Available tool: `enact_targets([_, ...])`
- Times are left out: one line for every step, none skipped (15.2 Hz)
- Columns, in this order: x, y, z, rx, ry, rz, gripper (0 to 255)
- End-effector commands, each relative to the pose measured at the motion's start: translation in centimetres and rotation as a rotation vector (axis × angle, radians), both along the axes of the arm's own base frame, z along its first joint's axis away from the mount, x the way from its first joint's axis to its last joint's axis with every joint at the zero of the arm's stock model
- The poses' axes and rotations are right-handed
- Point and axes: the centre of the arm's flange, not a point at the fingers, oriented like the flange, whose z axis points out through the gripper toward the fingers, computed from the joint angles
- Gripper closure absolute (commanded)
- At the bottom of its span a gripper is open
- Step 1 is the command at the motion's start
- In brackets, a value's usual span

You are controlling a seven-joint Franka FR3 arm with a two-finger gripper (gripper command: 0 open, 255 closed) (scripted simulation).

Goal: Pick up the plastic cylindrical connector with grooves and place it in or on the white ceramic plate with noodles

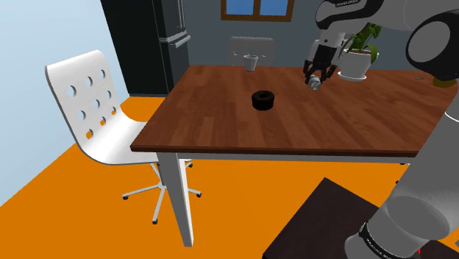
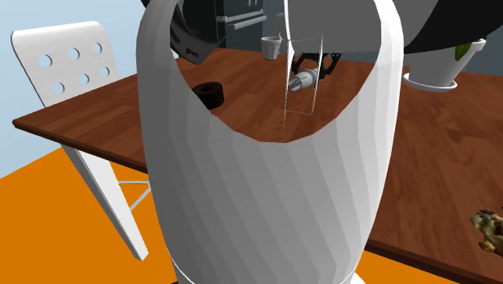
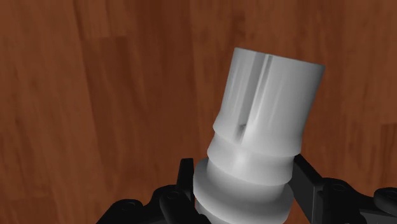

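Observation:
A pale grey cylindrical connector (image 3: 261, 140) with lengthwise grooves and stepped rings at its base sits tilted between my black fingers (image 3: 308, 181). My gripper (image 1: 318, 76) is shut on it and holds it a little above the far part of the brown wooden table (image 1: 331, 125), next to the potted plant. In the second exterior view the connector (image 2: 302, 81) shows past a wide white arm link. A clump of brownish noodles (image 2: 489, 228) lies at the table's near right edge in that view; its plate is cut off by the frame.
A black ring-shaped object (image 1: 263, 100) lies mid-table. A small white cup (image 1: 251, 62) stands at the far edge, and a white plant pot (image 1: 355, 65) just beyond the gripper. A white perforated chair (image 1: 95, 110) stands at the shoulder view's left, on an orange floor.

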Motion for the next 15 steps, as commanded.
enact_targets([0.0,0.0,1.1,0.0,0.0,0.0,255])
enact_targets([0.0,0.0,1.6,0.0,0.0,0.0,255])
enact_targets([0.0,0.0,2.2,0.0,0.0,0.0,255])
enact_targets([0.0,0.0,2.7,0.0,0.0,0.0,255])
enact_targets([0.0,0.0,3.2,0.0,0.0,0.0,255])
enact_targets([0.0,0.0,3.7,0.0,0.0,0.0,255])
enact_targets([0.0,0.0,4.3,0.0,0.0,0.0,255])
enact_targets([0.0,0.0,4.8,0.0,0.0,0.0,255])
enact_targets([0.0,0.0,4.8,0.0,0.0,0.0,255])
enact_targets([-1.3,-0.2,4.8,0.0,0.0,0.0,255])
enact_targets([-2.7,-0.3,4.8,0.0,0.0,0.0,255])
enact_targets([-4.0,-0.4,4.8,0.0,0.0,0.0,255])
enact_targets([-5.3,-0.5,4.8,0.0,0.0,0.0,255])
enact_targets([-6.6,-0.7,4.8,0.0,0.0,0.0,255])
enact_targets([-7.9,-0.8,4.8,0.0,0.0,0.0,255])
